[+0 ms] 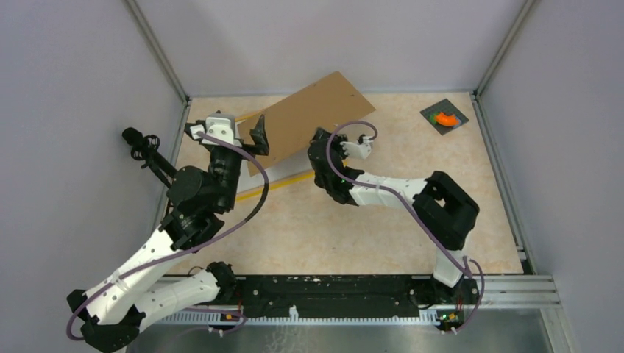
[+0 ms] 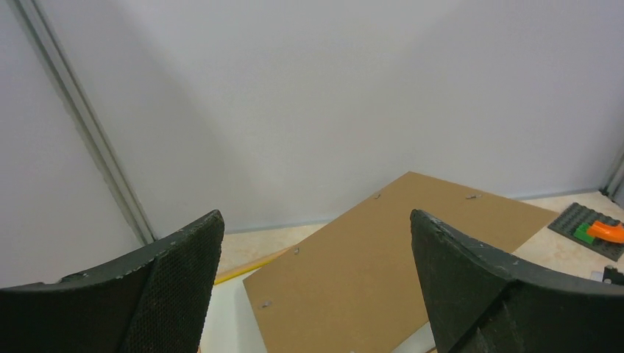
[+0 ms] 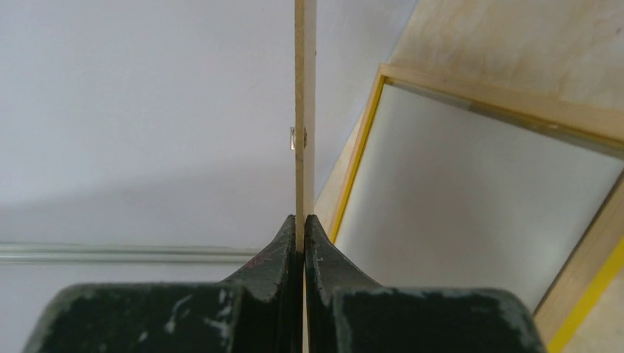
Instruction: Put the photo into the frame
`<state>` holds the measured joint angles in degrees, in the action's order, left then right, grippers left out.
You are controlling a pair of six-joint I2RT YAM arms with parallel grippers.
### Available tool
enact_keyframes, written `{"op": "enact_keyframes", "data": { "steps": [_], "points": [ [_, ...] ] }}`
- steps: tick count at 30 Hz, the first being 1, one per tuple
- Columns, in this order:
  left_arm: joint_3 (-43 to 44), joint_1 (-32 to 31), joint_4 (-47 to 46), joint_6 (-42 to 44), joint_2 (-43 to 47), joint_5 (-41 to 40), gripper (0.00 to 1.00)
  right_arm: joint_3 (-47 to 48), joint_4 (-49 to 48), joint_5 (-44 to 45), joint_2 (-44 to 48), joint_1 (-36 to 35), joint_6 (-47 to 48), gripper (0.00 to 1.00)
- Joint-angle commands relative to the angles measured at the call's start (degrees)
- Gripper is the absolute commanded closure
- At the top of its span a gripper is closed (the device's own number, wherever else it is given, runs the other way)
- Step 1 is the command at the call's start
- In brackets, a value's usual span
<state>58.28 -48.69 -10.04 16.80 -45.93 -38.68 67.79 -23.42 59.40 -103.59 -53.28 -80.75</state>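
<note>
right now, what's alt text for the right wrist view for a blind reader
The right gripper is shut on the edge of a thin brown backing board, seen edge-on and rising straight up the picture. Right of it lies the yellow-orange rectangular wooden frame around a blank pale surface; a grey wall fills the left.

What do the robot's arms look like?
The left arm and right arm have white tube links and chunky black joints. A thin purple-grey cable loops along each. The end effector fingers are black, curved and bumpy-textured.
</note>
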Motion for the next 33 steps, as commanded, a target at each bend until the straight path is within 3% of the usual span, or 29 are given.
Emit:
{"op": "enact_keyframes", "data": {
  "steps": [1,10,25,33],
  "points": [
    [0.32,1.73,-3.12,-0.03,1.2,0.91,0.01,7.37,-8.09,4.6,-4.37,-2.22,-5.25,1.0],
    [-1.32,2.68,-5.57,2.21,4.07,0.93,0.01,14.69,-11.84,6.66,-14.79,-4.37,-6.91,1.0],
    [-2.38,2.79,-6.73,2.56,5.02,1.45,0.01,25.25,-2.19,4.87,-25.58,-6.62,-19.42,1.0],
    [-2.52,2.75,-6.65,2.3,5.41,1.8,0.01,26.06,-0.82,5.39,-27.41,-6.84,-20.25,1.0]
  ]
}}
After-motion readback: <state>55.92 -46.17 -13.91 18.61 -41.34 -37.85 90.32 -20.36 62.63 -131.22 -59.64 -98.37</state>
